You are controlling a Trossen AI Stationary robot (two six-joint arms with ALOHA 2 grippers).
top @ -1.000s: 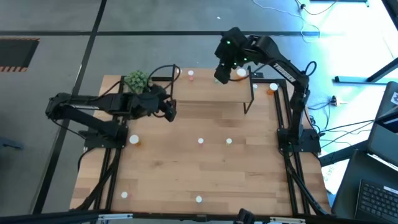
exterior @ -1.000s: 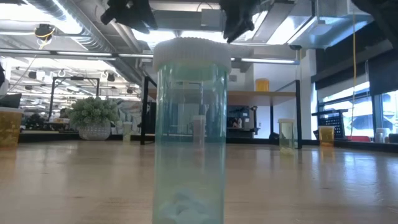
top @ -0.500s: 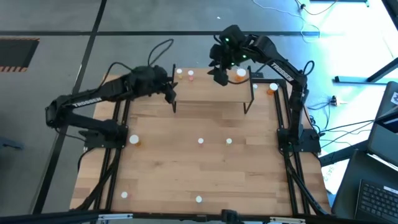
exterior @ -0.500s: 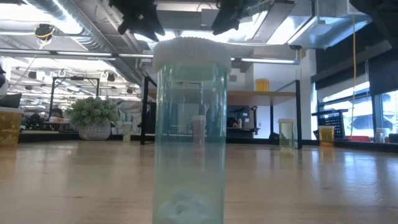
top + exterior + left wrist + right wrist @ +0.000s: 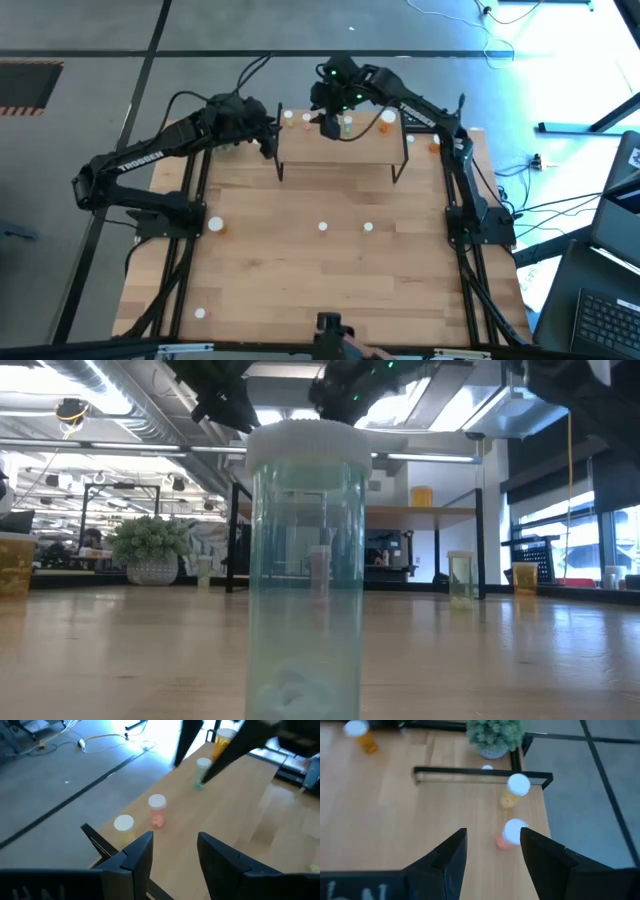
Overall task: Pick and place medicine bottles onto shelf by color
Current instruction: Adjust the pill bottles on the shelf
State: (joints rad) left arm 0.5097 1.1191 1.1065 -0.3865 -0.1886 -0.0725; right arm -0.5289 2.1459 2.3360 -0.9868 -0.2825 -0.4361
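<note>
a clear bottle [image 5: 305, 570] fills the low view, hiding much of the shelf [image 5: 340, 150]. the right gripper [image 5: 490, 857], jaws apart and empty, hangs just short of a pink bottle [image 5: 512, 832]. the left gripper [image 5: 175, 852], also parted and empty, faces the pink bottle and a yellowish bottle [image 5: 124, 826].

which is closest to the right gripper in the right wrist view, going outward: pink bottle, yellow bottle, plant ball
From the right gripper, whose fingers stand apart:
1. Pink bottle, on the shelf just past the fingertips.
2. Yellow bottle, farther on, near the shelf's end.
3. Plant ball, beyond the shelf.

Overhead: we look straight down on the whole table [image 5: 320, 270]. Low camera: level, pressed close behind one clear bottle [image 5: 306, 570]. Both wrist cameras look down on the shelf [image 5: 235, 800], sharing its pink bottle [image 5: 509, 834].
</note>
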